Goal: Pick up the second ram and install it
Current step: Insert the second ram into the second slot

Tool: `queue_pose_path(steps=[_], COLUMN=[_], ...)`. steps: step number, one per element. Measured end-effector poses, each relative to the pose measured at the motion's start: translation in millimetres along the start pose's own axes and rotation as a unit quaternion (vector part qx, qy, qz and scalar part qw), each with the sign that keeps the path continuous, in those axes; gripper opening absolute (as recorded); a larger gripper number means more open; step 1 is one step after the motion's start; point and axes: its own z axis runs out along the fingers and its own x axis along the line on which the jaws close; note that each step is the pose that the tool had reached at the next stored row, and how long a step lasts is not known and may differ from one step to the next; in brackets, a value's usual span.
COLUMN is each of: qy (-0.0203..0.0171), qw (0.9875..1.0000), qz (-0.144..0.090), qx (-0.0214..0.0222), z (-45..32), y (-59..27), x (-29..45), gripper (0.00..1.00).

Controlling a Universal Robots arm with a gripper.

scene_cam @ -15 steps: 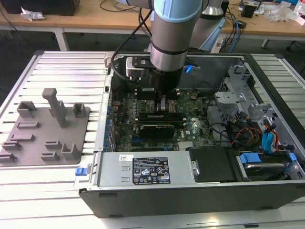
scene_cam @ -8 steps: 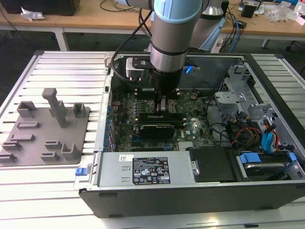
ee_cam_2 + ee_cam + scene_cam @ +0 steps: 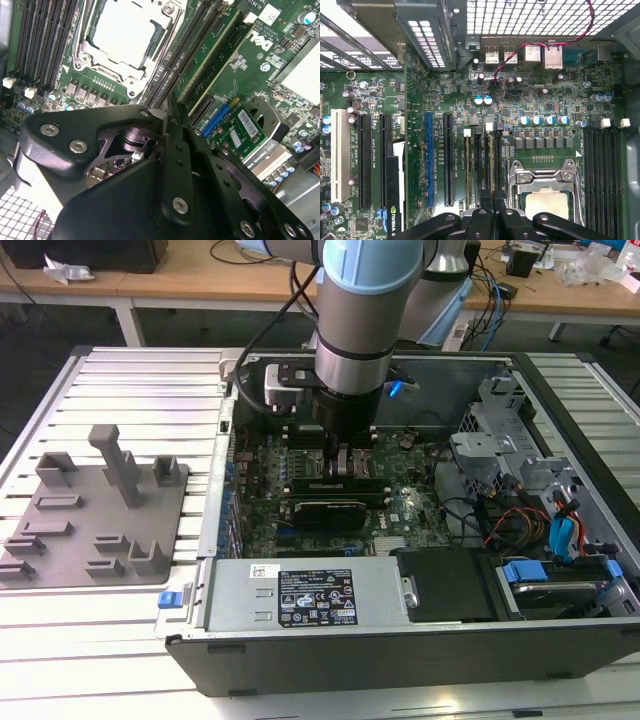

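Pressing down here could go wrong if the second ram [image 3: 491, 165] sits even slightly askew in its slot: you would bend the thin green board or scrape the slot's contacts, I judge. Your pincer [image 3: 346, 462] stands low inside the open computer case [image 3: 560, 640], just beside the CPU socket [image 3: 546, 192], its black metal fingers [image 3: 175, 150] drawn nearly together on the stick's upper edge. The motherboard [image 3: 530, 95] around it is crowded with small capacitors, and the slots are long, narrow and rigid.
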Motion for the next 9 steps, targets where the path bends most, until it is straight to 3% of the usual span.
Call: queue_pose_path(steps=[9], qy=[0.0001], qw=[1.0000], qz=[-0.002], qx=[-0.0001], z=[0.5], y=[0.0], x=[-0.1], gripper=[0.09])
